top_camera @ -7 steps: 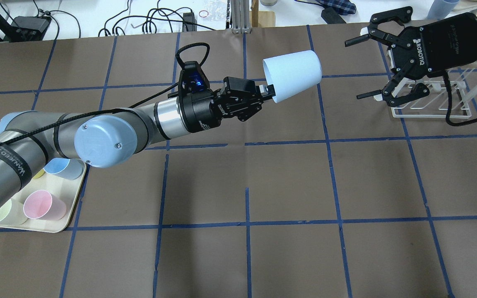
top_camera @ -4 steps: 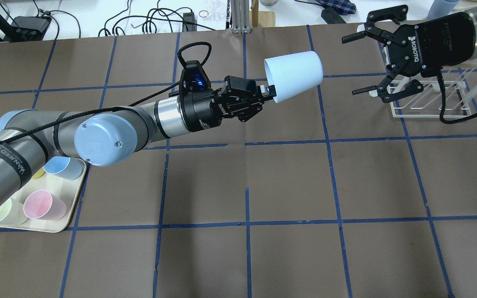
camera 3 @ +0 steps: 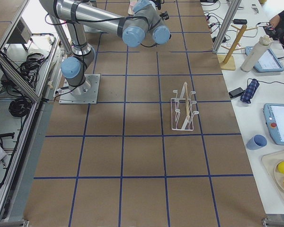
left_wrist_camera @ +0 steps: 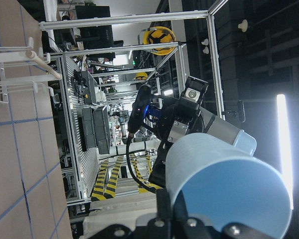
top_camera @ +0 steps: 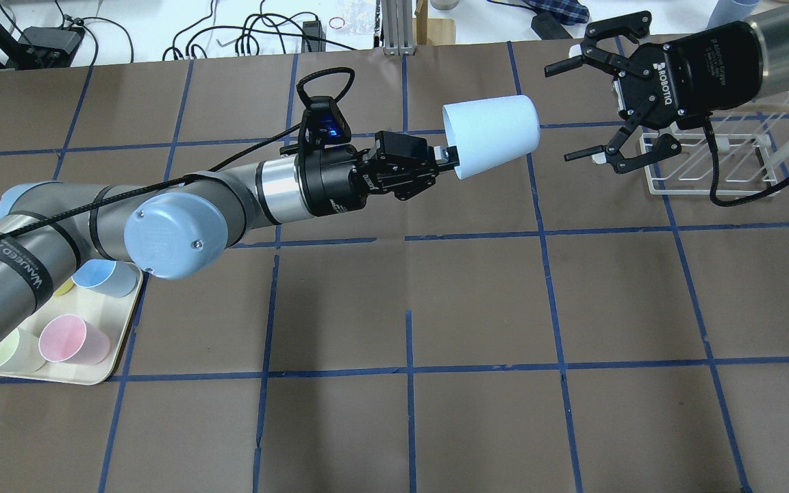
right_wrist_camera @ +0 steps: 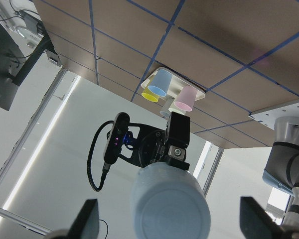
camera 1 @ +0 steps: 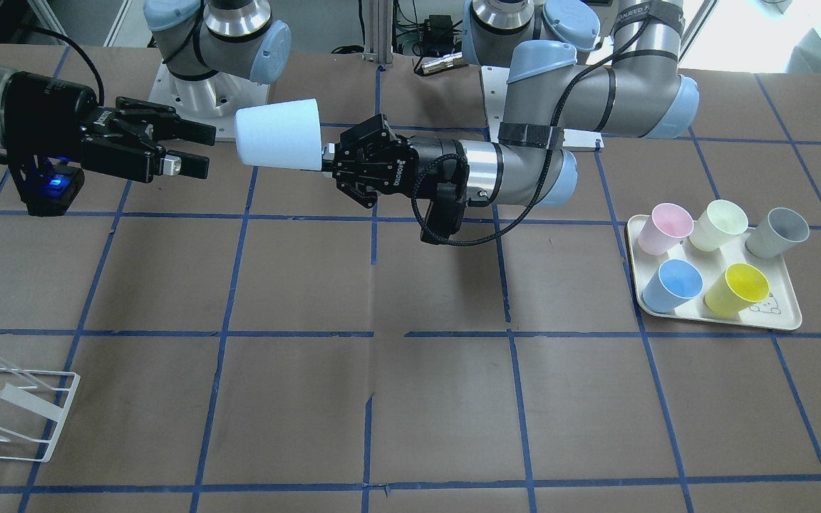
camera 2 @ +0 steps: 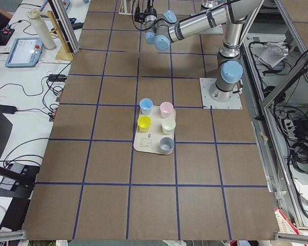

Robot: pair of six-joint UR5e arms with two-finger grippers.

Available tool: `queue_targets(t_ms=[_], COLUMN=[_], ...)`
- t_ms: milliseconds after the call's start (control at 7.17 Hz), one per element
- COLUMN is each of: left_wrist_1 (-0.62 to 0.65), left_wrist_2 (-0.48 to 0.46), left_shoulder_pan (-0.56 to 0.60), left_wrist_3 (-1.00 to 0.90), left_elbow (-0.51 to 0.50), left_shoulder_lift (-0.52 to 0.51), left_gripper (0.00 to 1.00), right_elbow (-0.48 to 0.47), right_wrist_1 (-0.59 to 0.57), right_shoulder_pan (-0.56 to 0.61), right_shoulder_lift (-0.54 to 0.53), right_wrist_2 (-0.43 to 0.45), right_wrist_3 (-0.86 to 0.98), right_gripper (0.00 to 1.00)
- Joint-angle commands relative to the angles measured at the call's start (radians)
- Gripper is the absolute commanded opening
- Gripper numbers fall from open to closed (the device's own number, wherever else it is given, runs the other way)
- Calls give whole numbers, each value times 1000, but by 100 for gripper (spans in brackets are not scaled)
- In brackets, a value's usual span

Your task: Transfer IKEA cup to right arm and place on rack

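Now, from across the worktop [camera 1: 296,285], brown paper gridded with blue tape, you see the left fingers [camera 1: 328,150] clamped on the rim of the IKEA cup [camera 1: 279,135], which is held on its side in the air. Its closed base points at the right fingers [camera 1: 193,166], which are spread apart just short of it, not touching. The rack [camera 1: 18,406] stands well off from them, toward your side.

Overhead, the cup lies between the two sets of fingers. A tray [top_camera: 116,342] of coloured cups sits far down and to the left of the left fingers, and cables litter the white bench [top_camera: 141,51] beyond the worktop.

From the left wrist, the cup fills the foreground past the fingers, with aluminium framing [left_wrist_camera: 134,22] and a yellow hard hat [left_wrist_camera: 159,37] behind.

From the right wrist, the cup's base sits between the parted fingertips.
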State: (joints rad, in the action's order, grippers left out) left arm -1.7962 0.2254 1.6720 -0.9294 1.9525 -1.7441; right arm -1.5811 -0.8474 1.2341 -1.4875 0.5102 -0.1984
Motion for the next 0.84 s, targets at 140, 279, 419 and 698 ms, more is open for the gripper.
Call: queue_targets(t_ms=[140, 279, 419, 698], left_wrist_1=[11, 9, 8, 4], left_wrist_2=[0, 2, 3, 6], left_shoulder_pan=[2, 3, 9, 14], left_wrist_3=[4, 6, 7, 7], left_elbow=[3, 3, 3, 5], left_shoulder_lift=[-3, -3, -3, -2], left_gripper=[0, 0, 0, 0], right_elbow=[1, 1, 1, 1], right_wrist_1=[1, 1, 1, 1], right_shoulder_pan=[48, 48, 56, 65], right_shoulder_lift=[-2, -4, -5, -2], right_wrist_2=[-9, 2, 1, -2], right_wrist_3=[-3, -3, -4, -3], right_gripper=[100, 100, 100, 96])
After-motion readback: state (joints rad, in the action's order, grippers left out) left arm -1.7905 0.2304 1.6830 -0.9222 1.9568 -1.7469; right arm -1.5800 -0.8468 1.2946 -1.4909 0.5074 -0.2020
